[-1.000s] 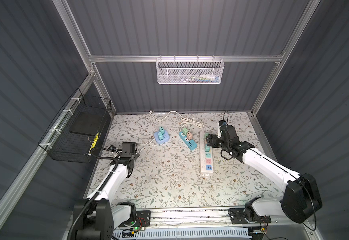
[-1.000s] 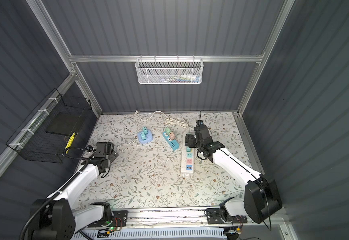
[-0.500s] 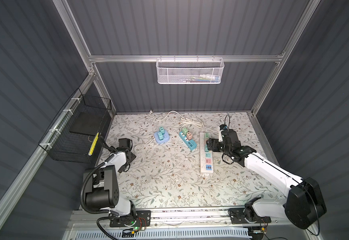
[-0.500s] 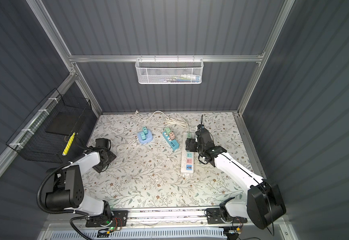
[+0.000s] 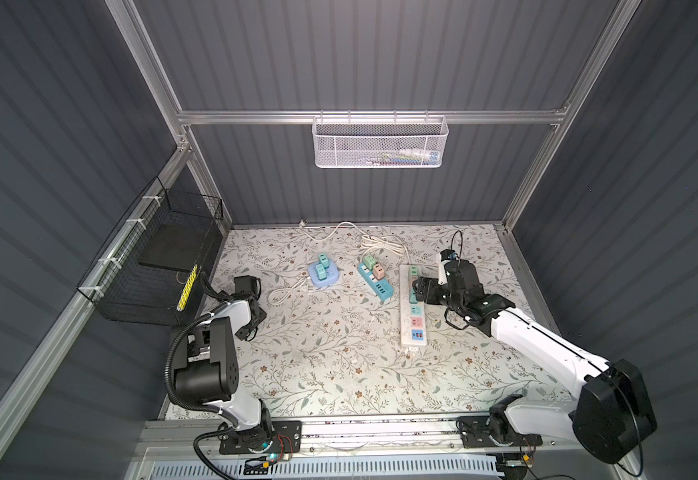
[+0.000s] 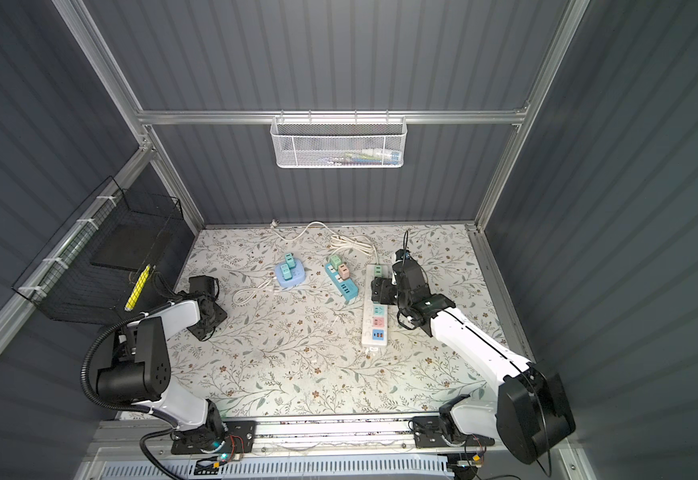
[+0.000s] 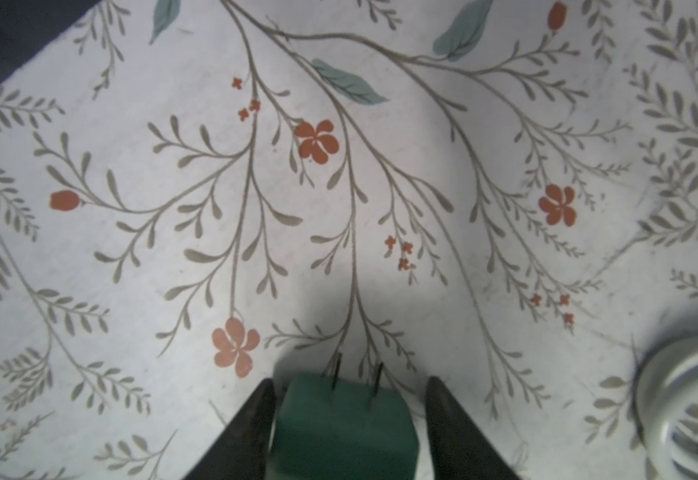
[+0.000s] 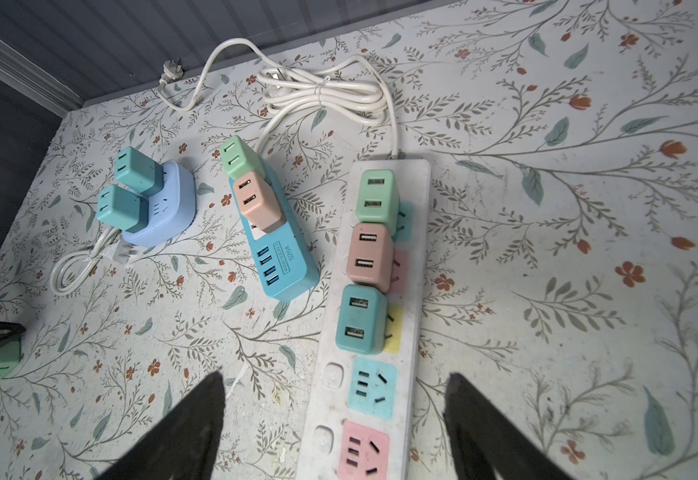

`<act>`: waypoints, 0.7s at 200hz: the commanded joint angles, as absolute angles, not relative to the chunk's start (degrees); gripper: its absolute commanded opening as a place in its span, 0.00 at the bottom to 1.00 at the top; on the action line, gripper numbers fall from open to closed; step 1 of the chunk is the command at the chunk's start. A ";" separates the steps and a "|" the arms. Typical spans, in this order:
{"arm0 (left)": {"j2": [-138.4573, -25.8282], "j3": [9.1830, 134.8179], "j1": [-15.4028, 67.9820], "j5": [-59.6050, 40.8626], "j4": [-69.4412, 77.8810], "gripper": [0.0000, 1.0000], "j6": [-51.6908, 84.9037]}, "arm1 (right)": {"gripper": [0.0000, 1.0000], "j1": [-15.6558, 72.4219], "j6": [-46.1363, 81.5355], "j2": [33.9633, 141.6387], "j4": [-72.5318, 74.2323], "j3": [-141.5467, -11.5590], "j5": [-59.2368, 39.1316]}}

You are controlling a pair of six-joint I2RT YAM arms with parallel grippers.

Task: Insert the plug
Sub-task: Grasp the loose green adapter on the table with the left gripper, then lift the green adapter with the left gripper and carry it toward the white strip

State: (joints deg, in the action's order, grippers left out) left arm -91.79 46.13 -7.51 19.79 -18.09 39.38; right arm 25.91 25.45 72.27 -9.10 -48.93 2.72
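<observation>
A green plug (image 7: 343,428) lies between the fingers of my left gripper (image 7: 350,381), prongs pointing away. One finger is against its side and a narrow gap shows at the other. From the right wrist view the same plug (image 8: 0,363) sits low at the table's left side. In both top views the left gripper (image 5: 251,322) (image 6: 208,322) hides it. My right gripper (image 8: 334,375) (image 5: 418,291) hovers open over the white power strip (image 8: 380,415) (image 5: 413,316), empty. The strip carries three plugs, with a free blue socket (image 8: 372,388) and a free pink socket (image 8: 362,451).
A blue round socket block (image 5: 323,276) with two teal plugs and a teal strip (image 5: 376,280) with two plugs sit at the back. Coiled white cables (image 5: 380,245) lie behind them. A black wire basket (image 5: 164,266) hangs on the left wall.
The left arm has folded back toward the left edge and its jaws have narrowed around the green plug. The right gripper has shifted a little nearer along the white strip, still open.
</observation>
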 commanded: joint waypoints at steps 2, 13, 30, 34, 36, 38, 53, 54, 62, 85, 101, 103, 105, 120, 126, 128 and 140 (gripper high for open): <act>-90.25 45.93 -8.35 17.01 -18.27 0.49 38.67 | 0.82 25.93 25.22 70.86 -9.14 -48.32 2.82; -89.75 45.49 -8.35 16.25 -17.93 0.43 38.45 | 0.82 25.92 25.14 70.80 -9.06 -48.34 2.83; -89.08 45.04 -8.26 15.38 -17.94 0.39 38.41 | 0.82 25.92 25.22 70.72 -8.93 -48.28 2.76; -88.99 45.01 -8.26 15.26 -18.12 0.39 38.39 | 0.82 25.93 25.19 70.75 -8.93 -48.25 2.70; -88.89 45.05 -8.26 15.24 -18.20 0.39 38.40 | 0.82 25.93 25.22 70.64 -8.96 -48.25 2.72; -88.82 45.03 -8.26 15.17 -18.30 0.39 38.30 | 0.82 25.93 25.24 70.66 -8.96 -48.25 2.72; -87.96 44.66 -8.18 14.51 -18.35 0.38 38.16 | 0.82 25.89 25.29 70.62 -8.83 -48.16 2.74; -87.88 44.61 -8.17 14.42 -18.36 0.38 38.15 | 0.82 25.91 25.30 70.60 -8.85 -48.16 2.73; -87.48 44.34 -8.02 13.94 -18.29 0.38 38.15 | 0.82 25.92 25.30 70.45 -8.83 -48.16 2.86; -86.42 43.55 -5.62 12.74 -18.65 0.38 38.63 | 0.82 25.86 25.22 70.40 -8.86 -48.25 3.00; -85.83 43.23 -1.57 13.16 -19.13 0.38 39.07 | 0.82 25.91 25.22 70.51 -8.87 -48.34 3.29; -85.77 43.09 -0.88 13.40 -19.28 0.38 39.21 | 0.82 25.92 25.18 70.54 -8.88 -48.34 3.33; -85.76 43.01 -0.24 13.59 -19.37 0.38 39.25 | 0.82 25.93 25.21 70.57 -8.88 -48.36 3.29; -85.52 42.90 4.38 14.23 -20.20 0.38 39.96 | 0.82 25.89 25.22 70.74 -9.02 -48.59 3.34; -85.20 42.63 5.98 14.46 -20.47 0.38 40.51 | 0.82 25.86 25.29 70.77 -9.00 -48.63 3.20; -85.13 42.56 6.57 14.53 -20.54 0.38 40.76 | 0.82 25.89 25.31 70.87 -9.04 -48.68 3.22; -84.48 41.59 9.84 14.62 -20.33 0.37 41.81 | 0.82 25.93 25.37 70.84 -9.06 -48.75 3.24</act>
State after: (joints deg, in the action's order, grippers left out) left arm -86.78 43.27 4.58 13.91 -18.59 39.11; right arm 25.91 25.43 71.26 -9.02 -48.90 2.79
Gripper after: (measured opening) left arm 0.445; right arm 0.820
